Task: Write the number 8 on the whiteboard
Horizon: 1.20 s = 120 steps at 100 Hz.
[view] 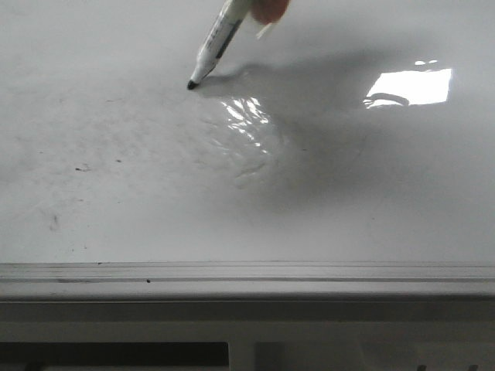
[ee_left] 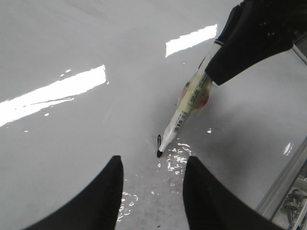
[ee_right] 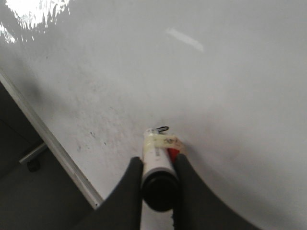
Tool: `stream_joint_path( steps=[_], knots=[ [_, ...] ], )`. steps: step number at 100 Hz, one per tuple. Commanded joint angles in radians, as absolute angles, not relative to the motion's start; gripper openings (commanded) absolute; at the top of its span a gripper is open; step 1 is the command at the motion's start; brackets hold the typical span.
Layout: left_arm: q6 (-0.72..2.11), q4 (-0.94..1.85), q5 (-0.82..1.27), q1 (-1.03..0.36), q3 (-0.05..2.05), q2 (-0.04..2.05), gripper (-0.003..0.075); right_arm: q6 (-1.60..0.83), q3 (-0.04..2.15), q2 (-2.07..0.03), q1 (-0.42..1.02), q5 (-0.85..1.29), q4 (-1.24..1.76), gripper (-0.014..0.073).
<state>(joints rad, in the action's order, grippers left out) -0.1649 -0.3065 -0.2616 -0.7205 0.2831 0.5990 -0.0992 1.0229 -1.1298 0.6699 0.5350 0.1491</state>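
Right pincer (ee_right: pixel 158 179) clamped tight — left pincer (ee_left: pixel 152 191) spread.

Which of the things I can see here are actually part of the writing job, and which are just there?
In use:
- whiteboard
- marker pen, tip touching the board
- right end effector, clamped on the pen
- first small stroke of the number 8

Just there:
- left end effector, open, holding nothing
- old smudges
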Motion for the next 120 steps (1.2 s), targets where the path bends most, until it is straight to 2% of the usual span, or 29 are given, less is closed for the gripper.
stream_joint_path(
  steps=[1, 16, 30, 54, 104, 120],
  knots=[
    [-0.171, -0.288, -0.328, -0.719, 0.309, 0.602, 0.0283, -0.096, 1.053, -1.135, 0.662, 0.527, 0.12, -0.0061],
    [-0.171, -0.288, -0.328, -0.719, 0.309, 0.602, 0.0283, -0.064, 1.048, -1.077, 0.66, 0.638, 0.032, -0.0043],
    [-0.171, -0.288, -0.328, -0.719, 0.309, 0.602, 0.0283, -0.064, 1.02, -1.064, 0.664, 0.68, 0.082, -0.0043],
    [-0.171, -0.288, -0.328, -0.719, 0.309, 0.602, 0.0283, -0.064, 1.013, -1.109, 0.711, 0.486, 0.11, -0.0043],
    [-0.171, -0.292, -0.328, -0.719, 0.309, 0.602, 0.0283, -0.062, 1.08, -1.083, 0.679, 0.466, 0.066, -0.0043],
    [-0.171, -0.39, -0.328, -0.719, 0.309, 0.608, 0.0283, -0.062, 1.085, -1.072, 0.739, 0.503, 0.073, -0.0043]
  ],
)
